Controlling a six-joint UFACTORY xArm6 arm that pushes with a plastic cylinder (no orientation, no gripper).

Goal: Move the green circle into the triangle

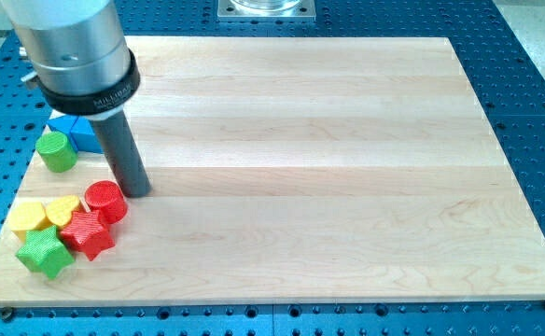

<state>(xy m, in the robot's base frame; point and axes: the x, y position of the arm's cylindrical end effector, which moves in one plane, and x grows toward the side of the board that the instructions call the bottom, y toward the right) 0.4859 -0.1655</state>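
The green circle (57,151) is a short green cylinder near the board's left edge. Just to its upper right lies a blue block (79,133), partly hidden by the rod; its shape is hard to make out, perhaps a triangle. My tip (137,190) rests on the board to the right of and below the green circle, well apart from it, and just above and to the right of the red circle (105,201).
At the lower left lie a yellow block (29,217), a yellow heart (63,211), a red star (88,233) and a green star (44,252). The wooden board (328,177) sits on a blue perforated table (543,112).
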